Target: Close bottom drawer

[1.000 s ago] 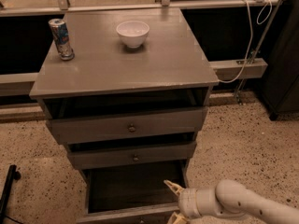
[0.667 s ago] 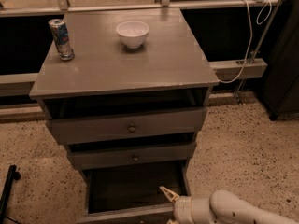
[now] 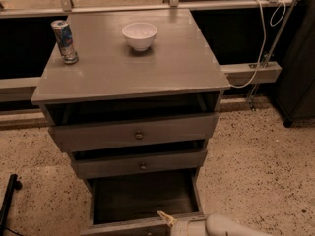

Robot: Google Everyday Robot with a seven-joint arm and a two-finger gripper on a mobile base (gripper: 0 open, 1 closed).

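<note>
My cream pincer (image 3: 166,218) sits at the front rim of the grey-brown wooden bottom drawer (image 3: 142,196), which is pulled well out. The pincer is wide open. An off-centre push might skew the drawer and jam it.

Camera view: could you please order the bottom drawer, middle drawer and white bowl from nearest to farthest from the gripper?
1. Bottom drawer, pulled open, right beside the gripper at the frame's lower edge.
2. Middle drawer, just above it.
3. White bowl, far back on the cabinet top.
</note>
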